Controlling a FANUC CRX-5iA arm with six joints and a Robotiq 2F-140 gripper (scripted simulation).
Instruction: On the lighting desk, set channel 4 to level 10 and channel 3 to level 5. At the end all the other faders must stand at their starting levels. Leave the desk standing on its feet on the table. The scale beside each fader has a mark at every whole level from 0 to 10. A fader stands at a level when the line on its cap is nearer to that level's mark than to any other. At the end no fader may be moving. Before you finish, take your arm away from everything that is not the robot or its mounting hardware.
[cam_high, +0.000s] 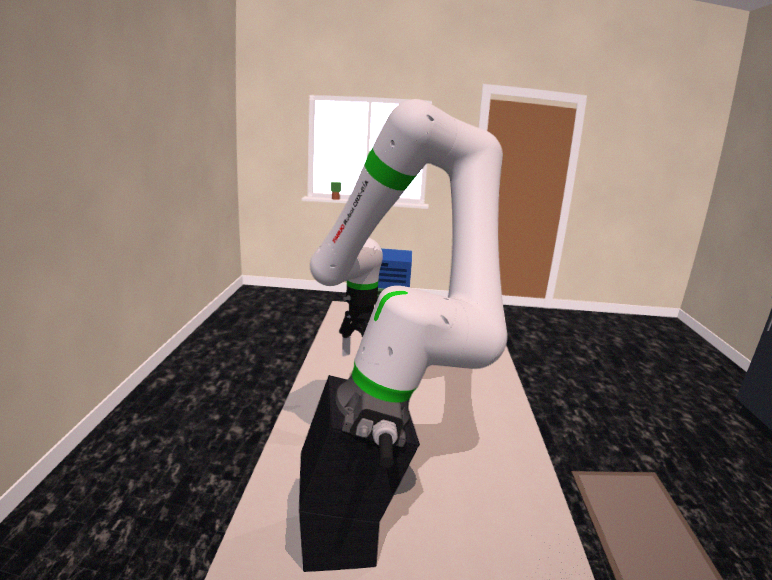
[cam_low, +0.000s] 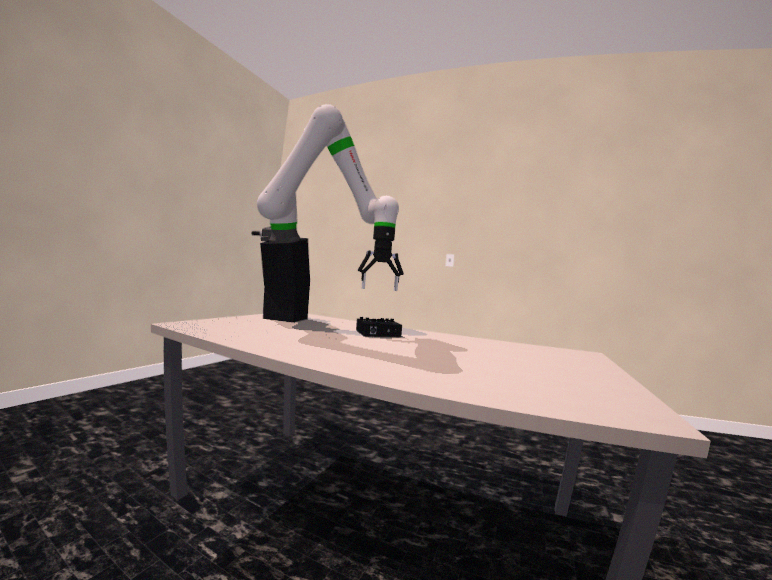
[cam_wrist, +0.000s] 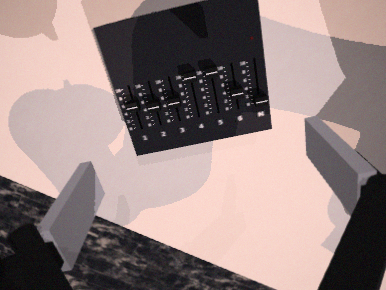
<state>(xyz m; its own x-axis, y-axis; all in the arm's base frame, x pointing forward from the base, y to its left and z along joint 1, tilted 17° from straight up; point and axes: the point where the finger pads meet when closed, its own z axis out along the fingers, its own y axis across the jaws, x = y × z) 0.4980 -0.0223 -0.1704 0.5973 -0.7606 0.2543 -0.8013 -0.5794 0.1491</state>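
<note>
Claw (cam_low: 379, 283) hangs high over tabletop (cam_low: 511, 380), fingers spread wide apart, nothing between them. Wrist view, left to right: left finger (cam_wrist: 74, 212) at lower left, lighting desk (cam_wrist: 182, 75) ahead of claw and well below it, right finger (cam_wrist: 335, 155) at right. Desk rests flat on tabletop, apart from both fingers. Faders left to right: channel 1 cap (cam_wrist: 131, 107), channel 2 cap (cam_wrist: 152, 105), channel 3 cap (cam_wrist: 173, 101) roughly level with each other; channel 4 cap (cam_wrist: 189, 76) near top of its scale, next cap (cam_wrist: 210, 70) likewise. Exact levels too small to read.
</note>
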